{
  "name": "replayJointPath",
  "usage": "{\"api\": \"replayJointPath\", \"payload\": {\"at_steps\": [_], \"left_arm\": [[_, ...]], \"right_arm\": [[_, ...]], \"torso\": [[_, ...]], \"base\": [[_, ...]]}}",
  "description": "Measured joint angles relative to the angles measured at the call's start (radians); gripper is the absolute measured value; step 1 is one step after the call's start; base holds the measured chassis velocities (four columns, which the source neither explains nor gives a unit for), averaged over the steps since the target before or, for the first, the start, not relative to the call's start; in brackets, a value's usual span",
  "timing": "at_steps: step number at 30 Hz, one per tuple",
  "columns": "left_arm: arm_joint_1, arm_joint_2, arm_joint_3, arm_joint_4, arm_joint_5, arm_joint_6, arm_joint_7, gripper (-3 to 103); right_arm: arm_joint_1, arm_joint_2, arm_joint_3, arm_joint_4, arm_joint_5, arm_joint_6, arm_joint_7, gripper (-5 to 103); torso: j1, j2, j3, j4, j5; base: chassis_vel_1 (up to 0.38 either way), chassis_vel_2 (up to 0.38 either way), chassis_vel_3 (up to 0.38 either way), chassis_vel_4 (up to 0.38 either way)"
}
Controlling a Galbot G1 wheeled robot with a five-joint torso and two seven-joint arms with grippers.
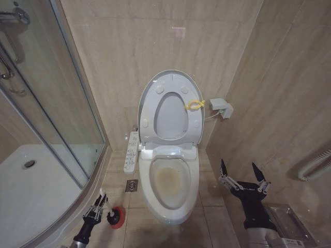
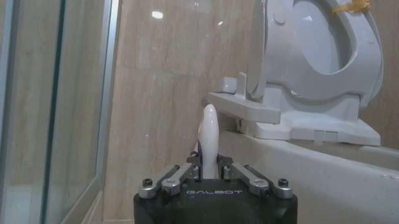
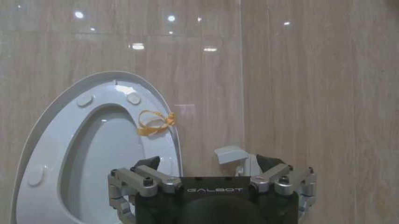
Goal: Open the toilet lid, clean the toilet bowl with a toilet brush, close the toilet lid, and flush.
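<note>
The toilet lid point(image 1: 170, 82) stands raised against the tiled wall, with the seat ring point(image 1: 171, 120) and its yellow tag point(image 1: 194, 105) up against it. Below, the toilet bowl point(image 1: 170, 181) lies uncovered, yellowish-brown stains inside. On the floor to the bowl's left, the left tool point(image 1: 99, 202) is closed around the white handle of the toilet brush point(image 2: 208, 140), just beside the red cup holder point(image 1: 117, 217). The right tool point(image 1: 243, 173) hovers to the bowl's right with its 2 fingers spread wide, gripping nothing.
</note>
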Motion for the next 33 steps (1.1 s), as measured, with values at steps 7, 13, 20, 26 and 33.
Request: {"api": "replayJointPath", "payload": {"at_steps": [7, 13, 20, 26, 33], "left_arm": [[0.004, 0.010, 0.007, -0.030, -0.020, 0.003, 0.002, 17], [-0.009, 0.026, 0.014, -0.006, -0.027, 0.004, 0.007, 17], [-0.076, 0.036, 0.037, 0.095, -0.047, 0.004, 0.037, 17], [-0.117, 0.039, 0.059, 0.150, -0.056, 0.003, 0.048, 17], [-0.138, 0.044, 0.073, 0.206, -0.028, 0.003, 0.058, 17]], "right_arm": [[0.000, 0.000, 0.000, 0.000, 0.000, 0.000, 0.000, 100], [0.000, 0.000, 0.000, 0.000, 0.000, 0.000, 0.000, 100], [0.000, 0.000, 0.000, 0.000, 0.000, 0.000, 0.000, 100], [0.000, 0.000, 0.000, 0.000, 0.000, 0.000, 0.000, 100], [0.000, 0.000, 0.000, 0.000, 0.000, 0.000, 0.000, 100]], "torso": [[0.000, 0.000, 0.000, 0.0000, 0.0000], [0.000, 0.000, 0.000, 0.0000, 0.0000], [0.000, 0.000, 0.000, -0.0001, 0.0000], [0.000, 0.000, 0.000, 0.0000, 0.0000], [0.000, 0.000, 0.000, 0.0000, -0.0001]], "base": [[0.000, 0.000, 0.000, 0.000], [0.000, 0.000, 0.000, 0.000], [0.000, 0.000, 0.000, 0.000], [0.000, 0.000, 0.000, 0.000], [0.000, 0.000, 0.000, 0.000]]}}
